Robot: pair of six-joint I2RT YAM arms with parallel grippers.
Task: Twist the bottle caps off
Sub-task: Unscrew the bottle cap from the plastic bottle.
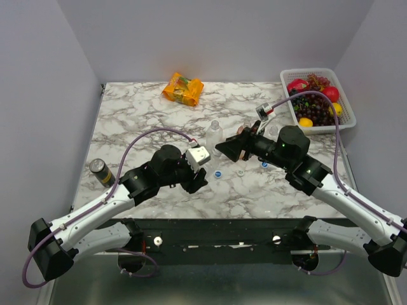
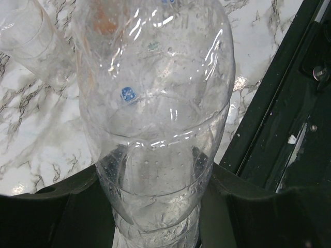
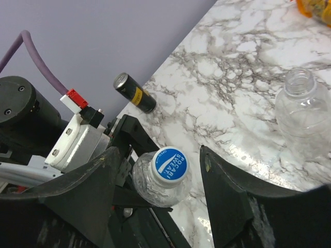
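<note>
Pinched at the lower body by left gripper [image 2: 155,212]: clear bottle [image 2: 155,103], with blue cap [image 3: 170,164] seated on its neck. Spread to either side of that cap, apart from it: jaws of right gripper [image 3: 160,155]. Beyond the clear bottle, standing uncapped: second bottle [image 3: 302,103]. Just beside the clear bottle, on marble table [image 1: 152,114]: loose blue cap [image 1: 218,175] and loose clear cap [image 1: 240,171]. Well to its left: can [image 3: 133,93].
</note>
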